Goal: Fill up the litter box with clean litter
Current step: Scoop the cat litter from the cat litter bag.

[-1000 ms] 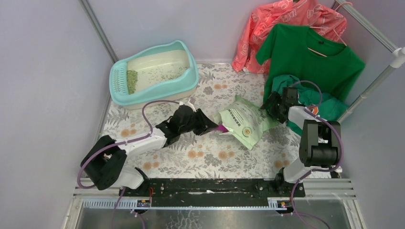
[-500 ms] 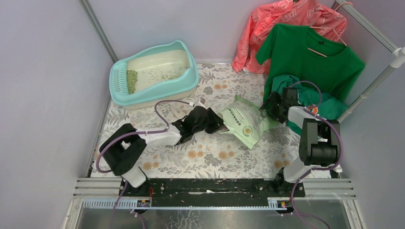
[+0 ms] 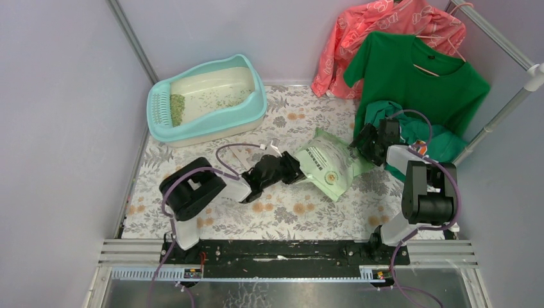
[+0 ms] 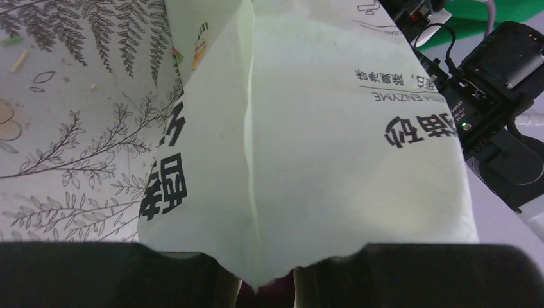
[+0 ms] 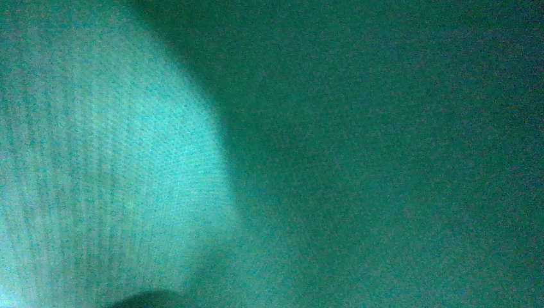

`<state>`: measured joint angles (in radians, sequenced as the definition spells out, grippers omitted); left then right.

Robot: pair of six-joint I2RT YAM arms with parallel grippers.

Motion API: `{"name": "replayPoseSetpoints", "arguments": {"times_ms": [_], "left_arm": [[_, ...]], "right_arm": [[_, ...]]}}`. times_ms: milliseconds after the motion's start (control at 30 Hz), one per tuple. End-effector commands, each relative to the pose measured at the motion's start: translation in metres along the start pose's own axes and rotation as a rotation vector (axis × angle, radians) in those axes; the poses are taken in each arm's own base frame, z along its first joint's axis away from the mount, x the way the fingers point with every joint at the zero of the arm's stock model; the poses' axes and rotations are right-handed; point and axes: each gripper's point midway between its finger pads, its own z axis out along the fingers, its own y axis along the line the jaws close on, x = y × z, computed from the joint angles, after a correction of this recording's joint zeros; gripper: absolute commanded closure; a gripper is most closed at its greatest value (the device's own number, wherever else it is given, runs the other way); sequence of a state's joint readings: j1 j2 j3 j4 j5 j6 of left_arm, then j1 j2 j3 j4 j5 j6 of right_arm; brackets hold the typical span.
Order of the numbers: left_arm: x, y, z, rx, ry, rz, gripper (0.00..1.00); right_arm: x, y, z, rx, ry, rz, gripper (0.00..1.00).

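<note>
1. The litter box (image 3: 259,102) sits at the far-left corner of the worktop (image 3: 301,122).
2. The clean litter (image 3: 177,109) lies heaped in it beside the grate.
3. The left gripper (image 3: 292,170) meets the left edge of the green bag (image 3: 330,168), with its jaws closed on a purple thing.
4. The right gripper (image 3: 360,142) is at the bag's right corner against teal cloth (image 3: 442,146); its state cannot be told.

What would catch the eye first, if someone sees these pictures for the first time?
Probably the bright green shirt and coral garment hanging at the far right. Then the turquoise litter box at the far left, holding a little litter, and the pale green bag lying in the centre.
</note>
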<state>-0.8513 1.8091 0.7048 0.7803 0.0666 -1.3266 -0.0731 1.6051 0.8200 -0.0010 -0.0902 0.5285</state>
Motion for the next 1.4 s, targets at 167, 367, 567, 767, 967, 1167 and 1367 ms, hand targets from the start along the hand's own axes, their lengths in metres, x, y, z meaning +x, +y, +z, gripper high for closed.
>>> {"name": "replayPoseSetpoints", "arguments": {"times_ms": [167,367,567,767,967,1167,1367], "left_arm": [[0.019,-0.029,0.012,0.294,0.056,0.039,1.0],[0.027,-0.055,-0.004,0.47,0.089,0.062,0.99],[0.044,-0.078,-0.033,0.601,0.176,0.1,0.98],[0.039,-0.08,-0.064,0.595,0.157,0.111,0.98],[0.026,-0.055,-0.085,0.501,0.106,0.091,0.98],[0.014,-0.033,-0.105,0.427,0.074,0.093,0.98],[0.004,-0.018,-0.13,0.403,0.031,0.093,0.97]], "right_arm": [[0.008,0.0,-0.011,-0.011,0.018,0.003,0.06],[0.003,0.0,-0.015,0.0,-0.003,-0.007,0.06],[0.007,-0.004,-0.012,0.008,0.004,-0.007,0.06],[0.01,-0.008,-0.009,0.019,0.008,-0.017,0.06],[0.01,-0.007,-0.009,0.014,0.01,-0.018,0.06],[0.01,-0.006,-0.009,0.012,0.011,-0.017,0.06],[0.008,-0.003,-0.01,0.002,0.009,-0.015,0.06]]}}
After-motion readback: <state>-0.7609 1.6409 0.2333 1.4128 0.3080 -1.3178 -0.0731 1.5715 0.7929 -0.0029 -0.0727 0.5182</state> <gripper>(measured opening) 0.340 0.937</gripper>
